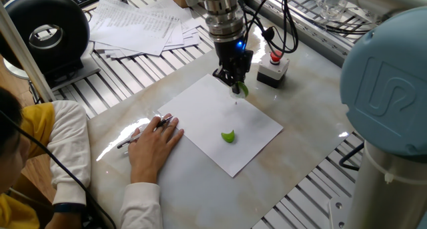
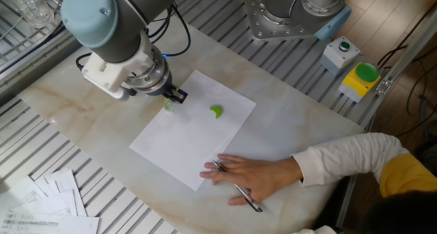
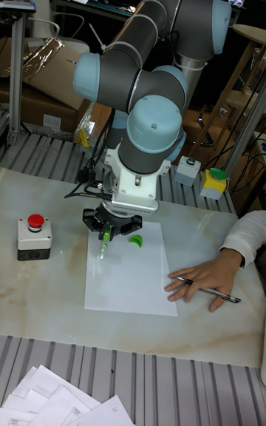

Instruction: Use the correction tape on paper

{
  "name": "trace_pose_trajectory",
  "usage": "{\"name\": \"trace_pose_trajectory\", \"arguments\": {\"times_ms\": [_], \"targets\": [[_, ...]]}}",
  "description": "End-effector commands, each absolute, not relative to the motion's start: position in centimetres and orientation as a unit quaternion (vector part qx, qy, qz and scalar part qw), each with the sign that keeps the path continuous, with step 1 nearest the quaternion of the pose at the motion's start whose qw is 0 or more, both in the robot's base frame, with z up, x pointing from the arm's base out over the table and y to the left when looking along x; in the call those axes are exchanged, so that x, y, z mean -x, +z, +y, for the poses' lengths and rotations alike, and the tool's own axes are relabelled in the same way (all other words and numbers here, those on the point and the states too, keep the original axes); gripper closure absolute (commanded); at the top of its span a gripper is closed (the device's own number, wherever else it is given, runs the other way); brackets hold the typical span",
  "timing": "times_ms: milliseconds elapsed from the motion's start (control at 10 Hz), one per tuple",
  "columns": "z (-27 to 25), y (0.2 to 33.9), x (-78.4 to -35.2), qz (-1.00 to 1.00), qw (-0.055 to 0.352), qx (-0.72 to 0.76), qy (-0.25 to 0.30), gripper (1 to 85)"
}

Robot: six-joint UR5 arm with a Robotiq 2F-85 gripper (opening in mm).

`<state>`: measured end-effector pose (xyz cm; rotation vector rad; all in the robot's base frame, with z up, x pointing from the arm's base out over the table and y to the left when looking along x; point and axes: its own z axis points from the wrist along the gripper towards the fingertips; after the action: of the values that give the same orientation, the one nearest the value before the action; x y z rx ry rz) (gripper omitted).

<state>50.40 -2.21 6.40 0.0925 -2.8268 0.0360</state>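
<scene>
The paper (image 1: 199, 115) (image 2: 183, 140) (image 3: 129, 278) lies flat on the marble tabletop. My gripper (image 1: 235, 79) (image 2: 171, 97) (image 3: 111, 225) points down at a slight tilt over the sheet's far edge and is shut on the correction tape (image 1: 239, 89) (image 2: 167, 104) (image 3: 106, 239), a slim green and clear dispenser. Its tip is a little above the paper's surface. A small green cap (image 1: 229, 136) (image 2: 216, 110) (image 3: 136, 239) lies on the sheet, apart from the gripper.
A person's hand (image 1: 155, 142) (image 2: 249, 174) (image 3: 198, 278) presses the sheet's near edge, with a pen (image 2: 246, 196) under it. A red button box (image 1: 273, 65) (image 3: 34, 237) stands beside the gripper. Printed sheets (image 1: 143, 25) fan out behind, next to a black round device (image 1: 47, 29).
</scene>
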Motion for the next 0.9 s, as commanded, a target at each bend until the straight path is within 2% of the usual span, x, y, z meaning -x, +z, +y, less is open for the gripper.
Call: {"name": "trace_pose_trajectory", "arguments": {"times_ms": [0,800], "targets": [[-1.7,5.8,-51.0,-0.989,0.145,-0.029,0.003,84.7],[-2.0,4.5,-51.0,-0.992,0.121,-0.028,0.002,84.7]]}}
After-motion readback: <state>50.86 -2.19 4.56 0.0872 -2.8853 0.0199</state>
